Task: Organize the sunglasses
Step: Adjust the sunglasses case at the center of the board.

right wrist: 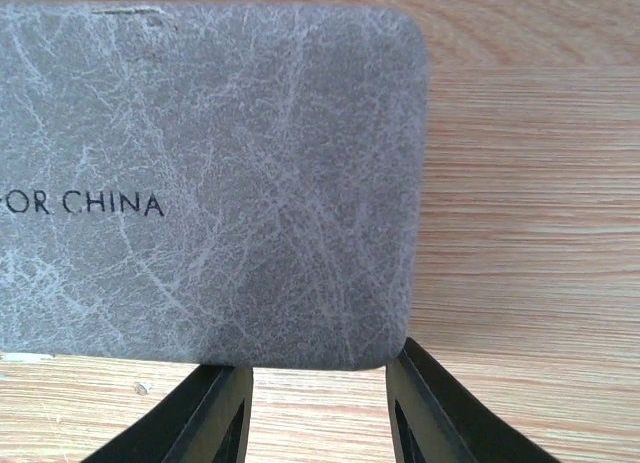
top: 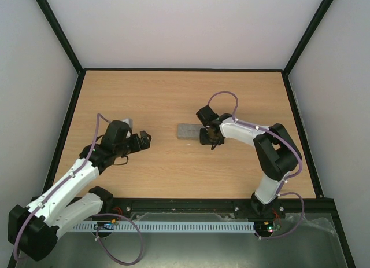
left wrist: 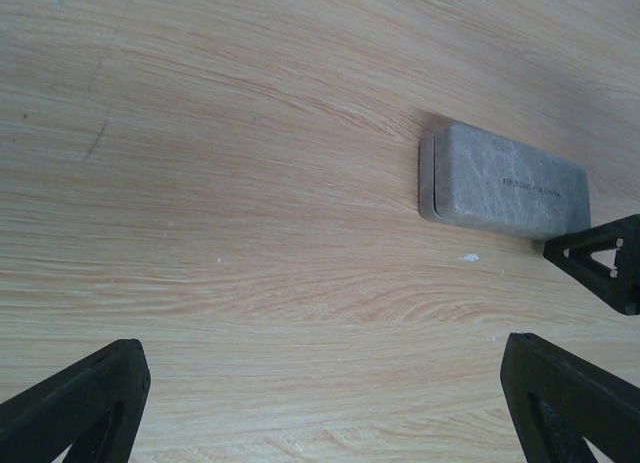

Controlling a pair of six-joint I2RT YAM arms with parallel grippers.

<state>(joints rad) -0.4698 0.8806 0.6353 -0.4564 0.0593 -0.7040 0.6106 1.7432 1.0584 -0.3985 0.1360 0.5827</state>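
Note:
The sunglasses are out of view. A closed grey case lies flat on the wooden table near its middle; it also shows in the left wrist view and fills the right wrist view. My right gripper sits at the case's right end. Its jaws are partly open, fingertips right at the case's edge, and bare table shows between them. One of its fingers shows by the case's corner. My left gripper hovers wide open over bare wood, left of the case.
Black frame rails border the table on all sides, with grey walls beyond. A slotted white cable duct runs along the near edge between the arm bases.

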